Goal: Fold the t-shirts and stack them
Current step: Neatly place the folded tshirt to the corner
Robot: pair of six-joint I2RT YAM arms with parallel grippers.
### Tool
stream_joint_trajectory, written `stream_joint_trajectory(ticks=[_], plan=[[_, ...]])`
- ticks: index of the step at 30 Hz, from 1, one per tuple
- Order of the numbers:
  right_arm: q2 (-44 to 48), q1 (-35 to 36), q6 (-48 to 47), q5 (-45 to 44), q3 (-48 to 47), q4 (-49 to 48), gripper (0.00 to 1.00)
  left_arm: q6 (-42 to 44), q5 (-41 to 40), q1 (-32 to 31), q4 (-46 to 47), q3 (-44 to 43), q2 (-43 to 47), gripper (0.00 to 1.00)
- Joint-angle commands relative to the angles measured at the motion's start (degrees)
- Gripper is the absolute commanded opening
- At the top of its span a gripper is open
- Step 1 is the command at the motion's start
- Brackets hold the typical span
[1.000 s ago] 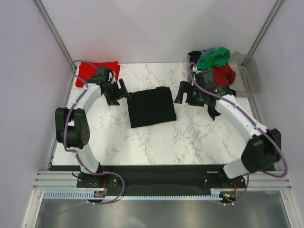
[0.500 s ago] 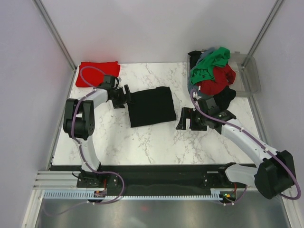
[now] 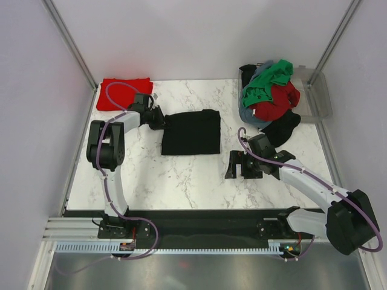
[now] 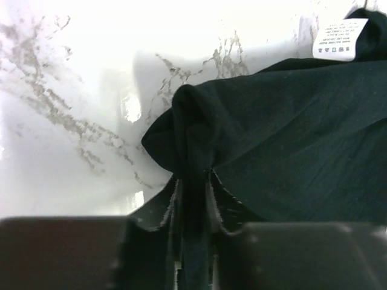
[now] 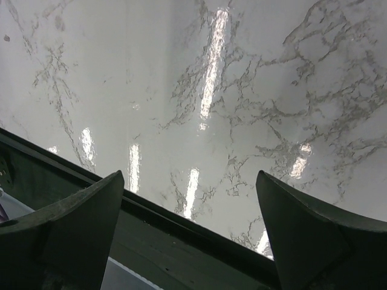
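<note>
Biggest thing in here is the white marble-pattern table (image 3: 181, 181). On its far half, roughly centre, lies the folded black cloth t-shirt (image 3: 193, 133), flat in a rough rectangle. In the back right corner there's a loose heap of cloth t-shirts (image 3: 271, 99): green on top, red under it, a bit of grey-blue, and another black one spilling toward the front. It's in a grey tray (image 3: 323, 99). The back left corner has a folded red cloth t-shirt (image 3: 121, 92) lying flat. The left gripper (image 3: 156, 118) is at the black shirt's left edge and clenched on a bunched-up ridge of that fabric; the wrist view shows the cloth pinched between the fingers. The right gripper (image 3: 242, 164) sits low over bare marble, well apart from any shirt, jaws spread wide with nothing in them. Smallest bit: a white care label (image 4: 340, 39) on the black shirt, with printed lines way too tiny to read.
</note>
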State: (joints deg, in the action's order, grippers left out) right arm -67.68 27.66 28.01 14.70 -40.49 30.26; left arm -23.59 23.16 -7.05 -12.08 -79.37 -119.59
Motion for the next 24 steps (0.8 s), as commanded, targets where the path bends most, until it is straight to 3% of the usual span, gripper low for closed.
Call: stream_joint_trajectory(ticks=[1,2,14,21,24], plan=[[0.3,0.8,0.9,-0.5,1.6,-3.9,0.98,1.4,0.9,-0.1,1.2,-2.3,-1.6,0.12],[0.4,1.2,1.0,-0.5,1.9,-4.2,0.98,1.9,1.1,-0.1,0.9,-2.6,-1.4,0.02],[0.3,3.7,4.3,-1.1,14.0,-18.9,0.97,10.5,-4.8,2.6,-12.8,-15.6,2.9,0.02],[-0.7,7.1,9.2,-3.4,22.5,-30.0,0.96,10.8,-8.5,5.7,-14.3,-23.4,3.5,0.02],[-4.5,8.9,10.0,-6.2,21.9,-32.5,0.96,11.6,-10.5,6.3,-14.3,-27.1,4.1,0.02]])
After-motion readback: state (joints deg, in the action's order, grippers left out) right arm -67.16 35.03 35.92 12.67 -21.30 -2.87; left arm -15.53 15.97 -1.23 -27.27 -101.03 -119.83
